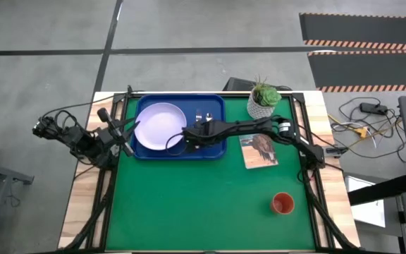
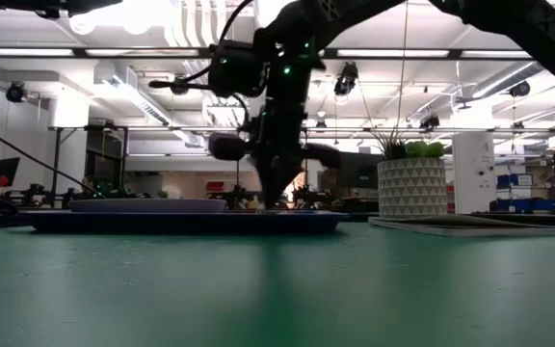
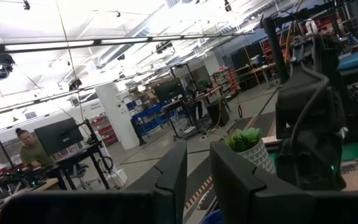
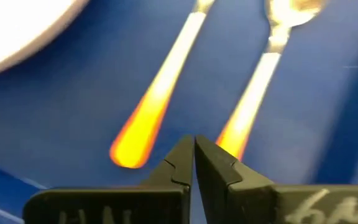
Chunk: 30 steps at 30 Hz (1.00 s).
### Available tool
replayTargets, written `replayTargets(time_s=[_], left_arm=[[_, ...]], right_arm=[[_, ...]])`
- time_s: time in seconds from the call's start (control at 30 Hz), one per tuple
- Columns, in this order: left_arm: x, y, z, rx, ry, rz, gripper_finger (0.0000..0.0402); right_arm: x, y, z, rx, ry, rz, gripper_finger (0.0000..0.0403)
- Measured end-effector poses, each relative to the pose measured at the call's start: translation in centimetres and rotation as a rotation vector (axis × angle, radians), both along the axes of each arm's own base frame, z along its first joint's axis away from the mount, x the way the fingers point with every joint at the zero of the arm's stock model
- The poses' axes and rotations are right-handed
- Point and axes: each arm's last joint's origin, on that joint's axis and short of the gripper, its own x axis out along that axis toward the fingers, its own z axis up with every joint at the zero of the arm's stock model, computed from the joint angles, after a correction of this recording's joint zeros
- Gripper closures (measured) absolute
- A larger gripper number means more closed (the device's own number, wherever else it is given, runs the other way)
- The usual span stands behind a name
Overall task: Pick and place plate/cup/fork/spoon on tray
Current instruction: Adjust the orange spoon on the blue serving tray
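Blue tray (image 1: 217,149) carrying the plate (image 1: 158,127), fork (image 4: 272,43) and spoon (image 4: 157,93).
Right gripper (image 4: 193,158), fingers together, above the cutlery; left gripper (image 3: 194,177) slightly apart, at the tray's left.

The plate (image 1: 158,126) lies in the tray (image 1: 216,103); the cup (image 1: 282,204) stands well apart, outside it.

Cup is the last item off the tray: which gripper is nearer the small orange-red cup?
Right. The right gripper hovers over the blue tray; the left gripper waits farther from the cup.
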Motion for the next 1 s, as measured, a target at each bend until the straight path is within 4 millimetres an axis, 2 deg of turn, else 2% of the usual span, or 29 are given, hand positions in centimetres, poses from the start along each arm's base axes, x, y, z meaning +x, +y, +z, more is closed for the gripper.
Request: replayTargets(time_s=[0.23, 0.47, 0.77, 1.0], left_arm=[[0.0, 0.0, 0.0, -0.001, 0.0, 0.003, 0.0346], [0.0, 0.0, 0.0, -0.002, 0.0, 0.003, 0.0346], [0.0, 0.0, 0.0, -0.003, -0.002, 0.003, 0.0346], [0.0, 0.0, 0.0, -0.006, -0.004, 0.002, 0.0346]], right_arm=[[-0.8, -0.7, 0.4, -0.085, 0.063, -0.028, 0.0394], [-0.8, -2.6, -0.3, -0.104, 0.098, 0.005, 0.0394], [-1.4, -3.1, 2.7, -0.192, 0.073, 0.04, 0.0394], [-1.8, -5.7, 3.0, -0.188, 0.073, 0.065, 0.0394]])
